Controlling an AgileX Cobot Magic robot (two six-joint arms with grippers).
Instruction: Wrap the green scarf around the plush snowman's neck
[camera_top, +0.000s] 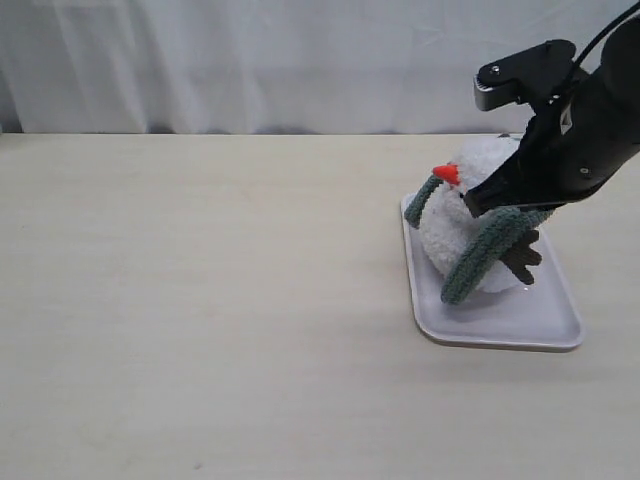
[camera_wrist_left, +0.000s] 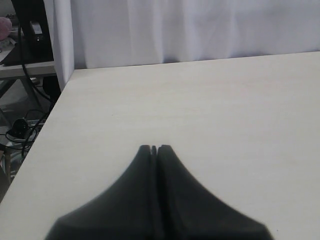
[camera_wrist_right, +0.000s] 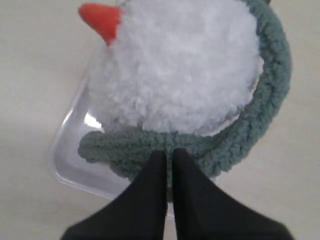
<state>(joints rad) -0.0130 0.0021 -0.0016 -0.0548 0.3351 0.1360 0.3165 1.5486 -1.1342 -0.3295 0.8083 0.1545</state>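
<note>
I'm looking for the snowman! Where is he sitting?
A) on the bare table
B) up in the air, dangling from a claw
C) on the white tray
C: the plush snowman rests on the white tray, with the green scarf looped around him.

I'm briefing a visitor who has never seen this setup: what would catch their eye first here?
The fluffy white plush snowman with its orange-red nose, on a white tray at the exterior view's right. A green scarf loops round it, pinched by the right gripper.
</note>
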